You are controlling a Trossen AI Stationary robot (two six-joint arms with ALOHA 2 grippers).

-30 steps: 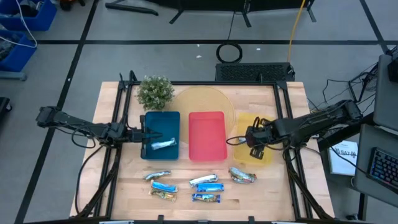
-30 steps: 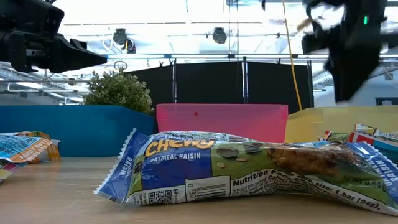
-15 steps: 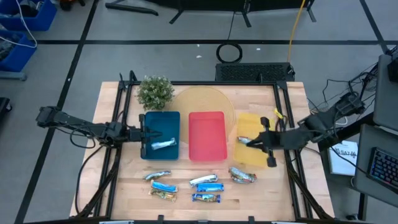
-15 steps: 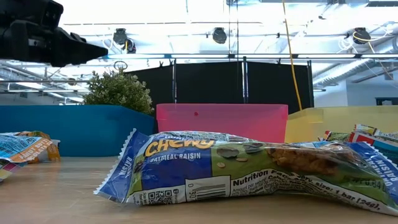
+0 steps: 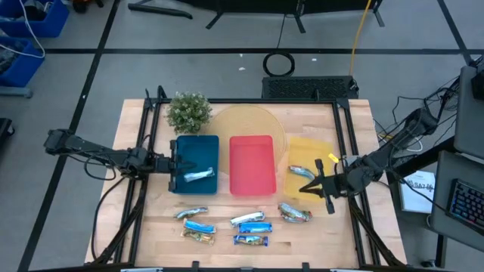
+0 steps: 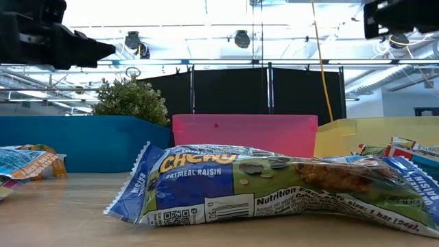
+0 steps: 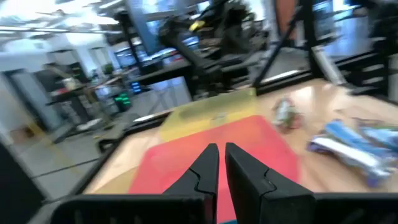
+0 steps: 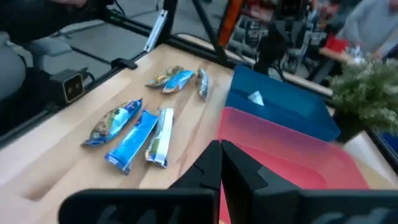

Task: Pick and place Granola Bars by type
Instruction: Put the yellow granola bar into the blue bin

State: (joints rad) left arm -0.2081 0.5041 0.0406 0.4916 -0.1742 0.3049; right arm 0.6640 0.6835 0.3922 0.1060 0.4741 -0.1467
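Observation:
Several Granola Bars lie on the wood near the front edge: blue-and-white ones (image 5: pixel 253 227) and silvery-brown ones (image 5: pixel 295 213). One silvery bar (image 5: pixel 198 176) lies in the blue tray (image 5: pixel 189 147), and another bar (image 5: pixel 301 171) in the yellow tray (image 5: pixel 314 147). The red tray (image 5: pixel 252 164) stands between them. My left gripper (image 5: pixel 175 162) hovers shut at the blue tray's left edge, pointing level. My right gripper (image 5: pixel 308 187) is shut and empty over the yellow tray's near part, pointing toward the table's left.
A potted plant (image 5: pixel 188 111) stands behind the blue tray, and a round yellowish mat (image 5: pixel 249 121) lies behind the red tray. In the low view a blue Chewy bar (image 6: pixel 274 192) fills the foreground. Black frame rails run along both table sides.
My right gripper has moved above the yellow tray toward the table's near edge and tipped up from pointing down to nearly level. The bar in the yellow tray now lies uncovered. My left arm has kept its place.

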